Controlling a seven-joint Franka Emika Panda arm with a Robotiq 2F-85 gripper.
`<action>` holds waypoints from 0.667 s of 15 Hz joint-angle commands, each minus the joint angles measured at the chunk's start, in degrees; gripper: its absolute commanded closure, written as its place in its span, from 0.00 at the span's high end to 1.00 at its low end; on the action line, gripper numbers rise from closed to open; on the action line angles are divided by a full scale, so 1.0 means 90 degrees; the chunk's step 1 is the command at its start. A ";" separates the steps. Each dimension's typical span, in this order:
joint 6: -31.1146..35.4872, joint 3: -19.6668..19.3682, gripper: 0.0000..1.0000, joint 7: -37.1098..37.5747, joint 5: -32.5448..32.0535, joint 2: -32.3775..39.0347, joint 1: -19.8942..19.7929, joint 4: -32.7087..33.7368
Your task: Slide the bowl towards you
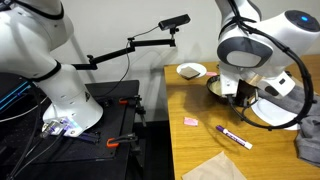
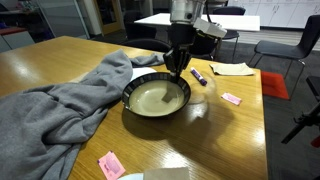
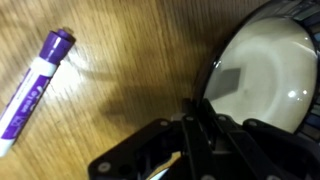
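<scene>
Risk at the rim: my gripper (image 2: 177, 67) sits on the far edge of the bowl (image 2: 157, 97), mid-surface (image 2: 235, 140). I cannot tell whether it pinches the rim. A loose hold could slip or tip the bowl as I pull. A grey cloth (image 2: 60, 105) crowds one side and could bunch; a purple marker (image 3: 35, 90) lies near.

Count as found.
- Bowl and plates: one dark bowl (image 2: 157, 97) and two white plates (image 1: 191, 70).
- Marker (image 2: 198, 75): one, purple.
- Pink packets: two in an exterior view, one near the camera (image 2: 110, 165) and one farther off (image 2: 231, 98).
- Grey cloth (image 2: 60, 110): one.
- Paper (image 2: 232, 68): one sheet.
- White robot arms: two in an exterior view (image 1: 250, 45) (image 1: 40, 50).
</scene>
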 commanded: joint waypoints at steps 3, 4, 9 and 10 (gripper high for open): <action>0.0135 -0.0405 0.03 0.0535 -0.0164 -0.0472 0.0022 -0.0596; 0.0127 -0.0446 0.03 0.0571 -0.0148 -0.0506 0.0003 -0.0647; 0.0070 -0.0648 0.03 0.0707 -0.0168 -0.0664 -0.0045 -0.0961; 0.0087 -0.0669 0.03 0.0702 -0.0182 -0.0682 -0.0036 -0.1021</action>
